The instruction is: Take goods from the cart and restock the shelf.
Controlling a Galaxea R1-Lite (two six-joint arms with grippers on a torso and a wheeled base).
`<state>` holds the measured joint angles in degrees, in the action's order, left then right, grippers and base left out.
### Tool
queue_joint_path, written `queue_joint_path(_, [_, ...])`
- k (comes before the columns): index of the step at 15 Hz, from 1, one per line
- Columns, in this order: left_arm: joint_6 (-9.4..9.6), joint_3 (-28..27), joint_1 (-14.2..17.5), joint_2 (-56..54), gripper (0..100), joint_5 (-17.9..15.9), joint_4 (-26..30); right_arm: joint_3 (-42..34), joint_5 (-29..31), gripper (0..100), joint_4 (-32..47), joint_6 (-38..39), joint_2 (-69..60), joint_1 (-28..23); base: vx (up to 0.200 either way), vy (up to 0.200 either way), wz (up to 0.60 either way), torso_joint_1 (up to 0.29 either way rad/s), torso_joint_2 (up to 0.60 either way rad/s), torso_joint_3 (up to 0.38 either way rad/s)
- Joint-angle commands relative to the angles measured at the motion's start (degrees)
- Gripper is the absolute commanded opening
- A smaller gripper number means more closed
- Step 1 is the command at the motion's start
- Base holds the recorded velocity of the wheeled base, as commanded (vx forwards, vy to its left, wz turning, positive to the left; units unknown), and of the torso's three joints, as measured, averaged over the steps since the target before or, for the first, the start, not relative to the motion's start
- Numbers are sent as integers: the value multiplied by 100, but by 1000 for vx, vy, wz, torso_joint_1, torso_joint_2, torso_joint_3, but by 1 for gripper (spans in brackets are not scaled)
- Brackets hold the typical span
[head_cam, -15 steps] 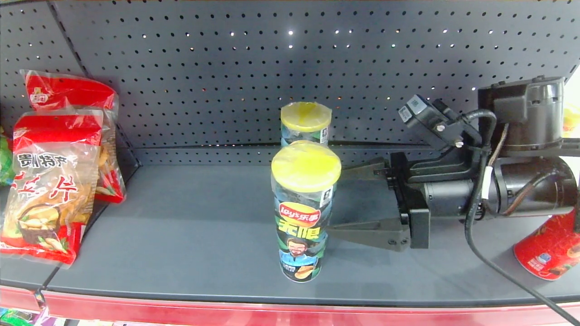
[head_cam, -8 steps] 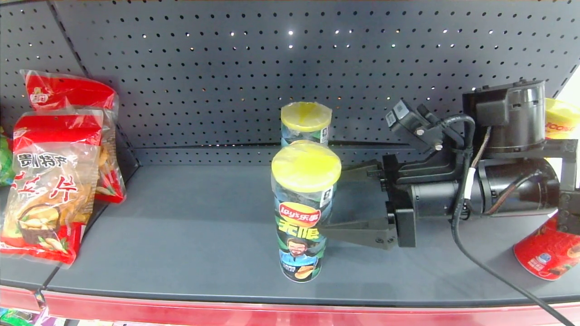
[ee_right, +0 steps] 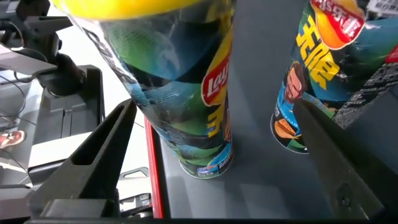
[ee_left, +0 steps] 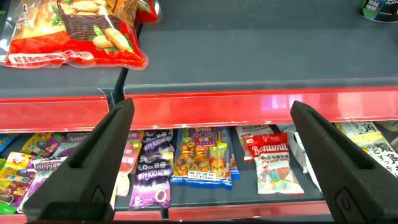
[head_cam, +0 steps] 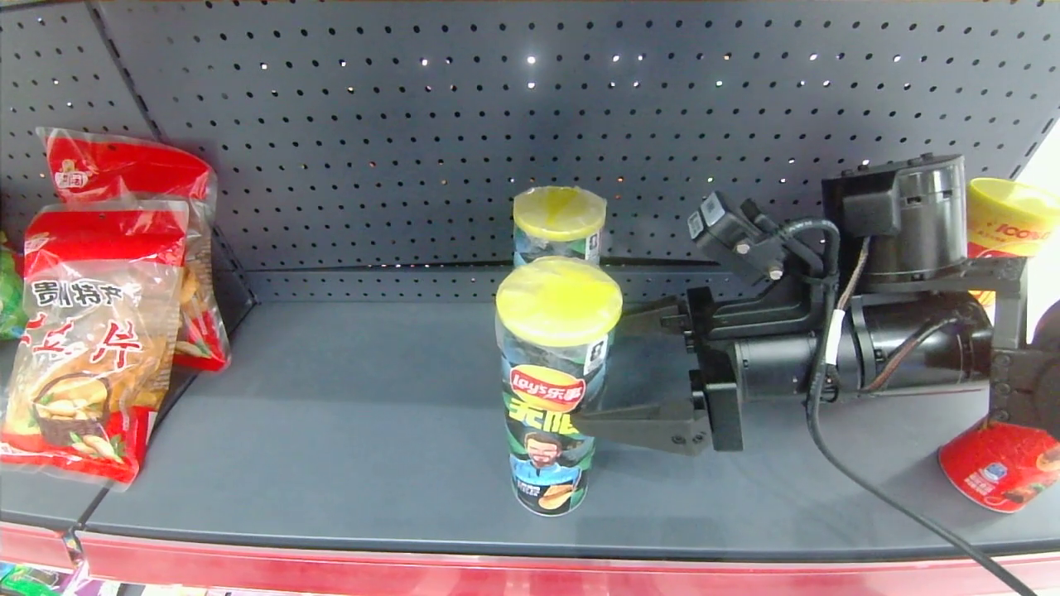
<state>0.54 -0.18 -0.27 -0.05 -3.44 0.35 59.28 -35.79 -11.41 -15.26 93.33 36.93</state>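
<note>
A tall chip can with a yellow lid [head_cam: 551,389] stands upright near the front of the grey shelf [head_cam: 331,430]. A second identical can [head_cam: 559,222] stands behind it by the pegboard. My right gripper [head_cam: 609,368] comes in from the right at mid-height of the front can, open, with one finger on each side of the can's right flank. In the right wrist view the front can [ee_right: 186,93] sits between the spread fingers [ee_right: 93,168], and the rear can [ee_right: 323,68] is beyond. My left gripper [ee_left: 211,109] is open and holds nothing, low in front of the red shelf edge [ee_left: 249,106].
Red snack bags [head_cam: 91,331] lean at the shelf's left end. A red can [head_cam: 994,463] sits tilted at the right, another yellow-lidded one [head_cam: 1006,219] behind my right arm. A lower shelf holds several snack packets [ee_left: 199,155]. Free shelf room lies between bags and cans.
My right gripper has slid left along the shelf, bringing its open fingers further around the front can. The cans have stayed in place.
</note>
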Motion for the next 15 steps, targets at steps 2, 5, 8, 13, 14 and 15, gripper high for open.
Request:
queue_joint_path(2, [-1,1,0,5,100,1,0,-4,-7,100,-10,-3,54,-27,0,0,0,0,0,0])
queue_joint_path(5, [-1,1,0,5,100,1,0,-13,-7,100,-10,-12,62,-89,0,0,0,0,0,0])
queue_joint_path(8, [-1,1,0,5,100,1,0,-22,-16,100,-10,-21,62,-151,0,0,0,0,0,0])
queue_joint_path(13, [-1,1,0,5,100,1,0,-48,-51,100,-19,-47,45,-186,0,0,0,0,0,0])
queue_joint_path(14, [-1,1,0,5,100,1,0,-57,-60,100,-19,-56,27,-177,0,0,0,0,0,0])
queue_joint_path(15, [-1,1,0,5,100,1,0,-57,-68,100,-19,-56,10,-168,0,0,0,0,0,0])
